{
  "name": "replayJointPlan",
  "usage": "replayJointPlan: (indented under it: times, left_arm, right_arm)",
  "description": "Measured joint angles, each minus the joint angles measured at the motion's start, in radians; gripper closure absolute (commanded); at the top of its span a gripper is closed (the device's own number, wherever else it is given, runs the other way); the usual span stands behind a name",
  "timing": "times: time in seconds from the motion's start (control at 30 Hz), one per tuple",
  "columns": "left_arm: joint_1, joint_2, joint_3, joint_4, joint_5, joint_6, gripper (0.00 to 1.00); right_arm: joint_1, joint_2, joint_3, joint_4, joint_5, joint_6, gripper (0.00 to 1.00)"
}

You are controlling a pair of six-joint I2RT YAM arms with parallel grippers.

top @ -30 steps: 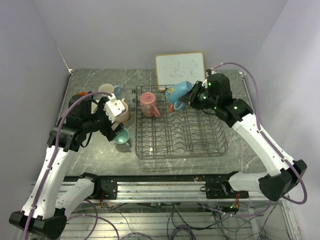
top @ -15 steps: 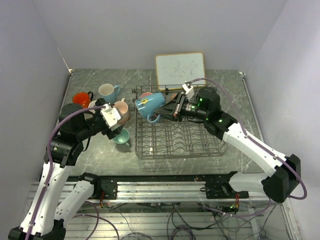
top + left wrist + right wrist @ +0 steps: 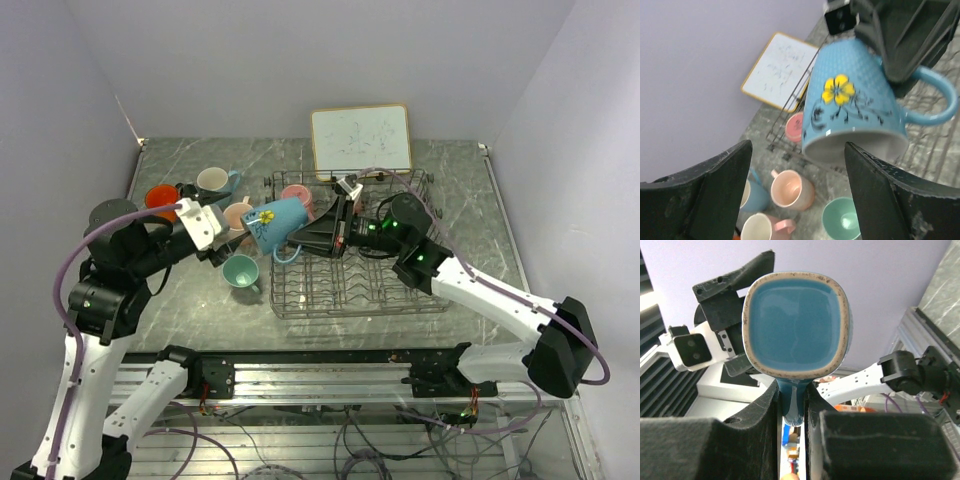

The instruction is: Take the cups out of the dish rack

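On the grey marbled table (image 3: 470, 200), nearest on the left, a teal mug (image 3: 241, 271) stands upright with nothing in it, just beside the left side of the wire dish rack (image 3: 360, 312). Just beyond it the blue flowered mug (image 3: 272, 224) hangs in the air at the rack's left edge, tilted with its mouth towards the left. The right claw (image 3: 791, 401) is pinching its handle from both sides, and the right wrist view shows the mug's squarish base with an unglazed ring. Its dimpled wall carries a yellow flower on dark curling stems. The left claw (image 3: 798, 145) is spread wide just in front of the mug's mouth, apart from it. Farther back on the table stand an empty peach mug (image 3: 238, 214), an orange-red mug (image 3: 161, 197) and a light blue mug (image 3: 212, 182) with a cream inside. A pale pink mug (image 3: 765, 227) is cut off by the lower edge of the left wrist view. A pink mug (image 3: 297, 197) sits in the rack's far left corner; which way up is unclear. The right arm hides part of the rack. Against the far wall leans a wood-framed whiteboard (image 3: 360, 138), its scribbles too faint to read.
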Motion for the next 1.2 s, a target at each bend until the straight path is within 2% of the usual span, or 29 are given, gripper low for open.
replayJointPlan:
  times: [0.2,0.27,0.43,0.5,0.57,0.7,0.77,0.83,1.03,1.1,1.2]
  left_arm:
    - [0.0,0.044,0.066,-0.002,0.113,-0.109,0.36]
    - [0.0,0.066,0.084,-0.012,0.137,-0.122,0.5]
    - [0.0,0.087,0.103,-0.058,0.16,-0.122,0.74]
    - [0.0,0.084,0.104,-0.061,0.159,-0.129,0.84]
    - [0.003,0.083,0.107,-0.06,0.15,-0.141,0.93]
    - [0.003,0.099,0.138,-0.108,0.114,-0.152,0.93]
    - [0.003,0.129,0.156,-0.169,0.058,-0.14,0.93]
    - [0.002,0.166,0.159,-0.214,-0.028,-0.121,0.93]
    - [0.027,0.285,0.124,-0.382,-0.382,0.007,0.93]
    - [0.085,0.312,0.098,-0.424,-0.442,0.062,0.93]
    - [0.307,0.359,0.089,-0.469,-0.453,0.155,0.93]
  right_arm:
    - [0.064,0.006,-0.013,0.109,0.021,0.056,1.0]
    - [0.078,0.009,-0.012,0.15,0.026,0.066,1.0]
    - [0.104,0.017,-0.005,0.203,0.043,0.08,1.0]
    - [0.11,0.022,-0.003,0.212,0.045,0.085,0.91]
    - [0.114,0.029,-0.004,0.222,0.045,0.088,0.67]
    - [0.106,0.033,-0.004,0.216,0.048,0.084,0.29]
    - [0.082,0.024,-0.003,0.184,0.046,0.064,0.19]
    - [0.034,0.003,0.0,0.093,0.047,0.023,0.15]
    - [-0.176,-0.119,0.011,-0.21,0.051,-0.119,0.14]
    - [-0.227,-0.15,0.021,-0.296,0.054,-0.169,0.13]
    - [-0.273,-0.165,0.075,-0.454,0.072,-0.262,0.13]
